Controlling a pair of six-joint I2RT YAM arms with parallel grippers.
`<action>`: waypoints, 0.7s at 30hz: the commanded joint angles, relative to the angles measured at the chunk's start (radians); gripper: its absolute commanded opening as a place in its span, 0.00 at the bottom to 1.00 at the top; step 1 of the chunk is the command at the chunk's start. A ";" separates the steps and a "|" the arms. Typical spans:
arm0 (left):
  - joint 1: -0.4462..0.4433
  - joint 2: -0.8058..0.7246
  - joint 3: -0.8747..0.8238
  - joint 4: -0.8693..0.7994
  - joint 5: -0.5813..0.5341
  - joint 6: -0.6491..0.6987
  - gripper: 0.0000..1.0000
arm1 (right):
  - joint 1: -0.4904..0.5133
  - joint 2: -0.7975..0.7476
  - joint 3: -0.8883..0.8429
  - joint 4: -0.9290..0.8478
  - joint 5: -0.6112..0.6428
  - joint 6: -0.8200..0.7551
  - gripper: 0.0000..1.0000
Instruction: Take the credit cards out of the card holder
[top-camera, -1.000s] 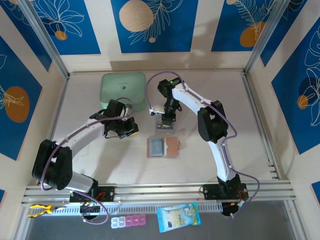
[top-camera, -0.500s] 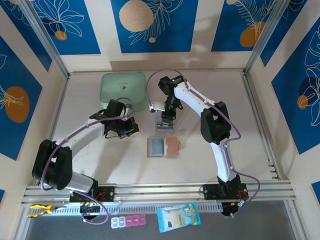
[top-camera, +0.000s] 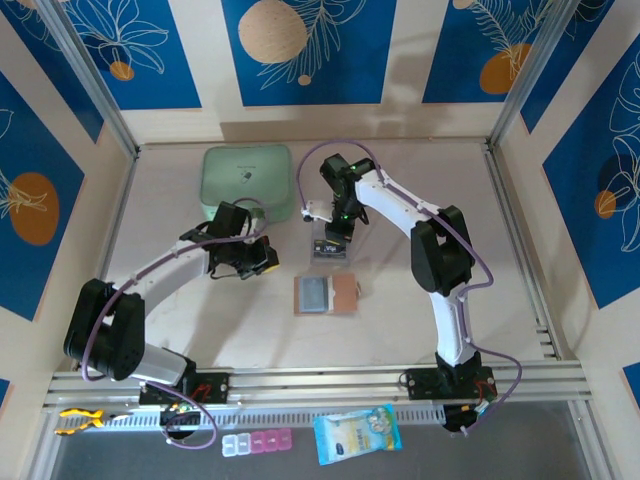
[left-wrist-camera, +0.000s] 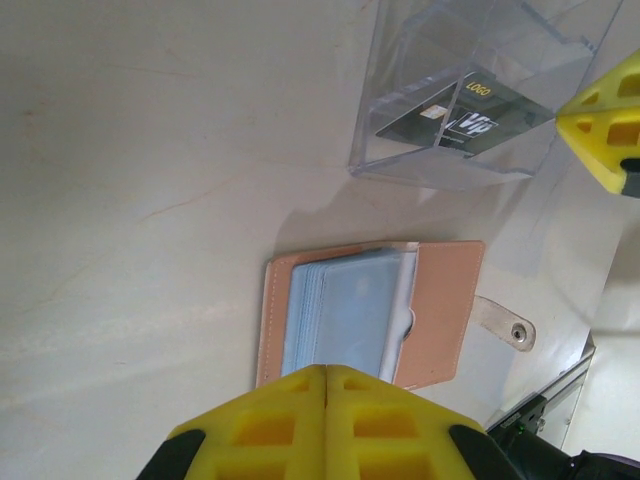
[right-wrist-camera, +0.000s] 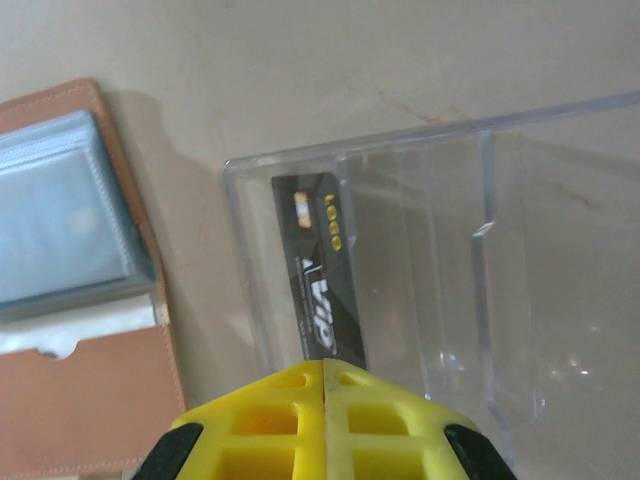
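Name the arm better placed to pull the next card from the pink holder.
Left, probably: the left gripper, shut, points straight at the open card holder. The right gripper, also shut, hangs over the clear box holding a dark card, with the holder off to its side.

The card holder lies on the surface, the clear box just behind it with a card inside, and the zip case farther back left.

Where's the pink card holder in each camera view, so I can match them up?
Top external: card holder, lying open at picture centre.
Left wrist: card holder, lower centre.
Right wrist: card holder, left edge, partly cut off.
Shared landmark: the clear box holding a dark card, right beside it.
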 joint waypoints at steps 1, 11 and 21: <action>0.001 -0.029 -0.015 0.016 0.023 -0.015 0.04 | 0.009 -0.033 -0.024 0.066 0.018 0.056 0.00; -0.001 -0.032 -0.015 0.019 0.024 -0.021 0.04 | 0.016 -0.008 -0.043 0.121 0.056 0.069 0.00; 0.000 -0.026 -0.019 0.024 0.026 -0.022 0.04 | 0.036 -0.005 -0.127 0.148 0.067 0.049 0.00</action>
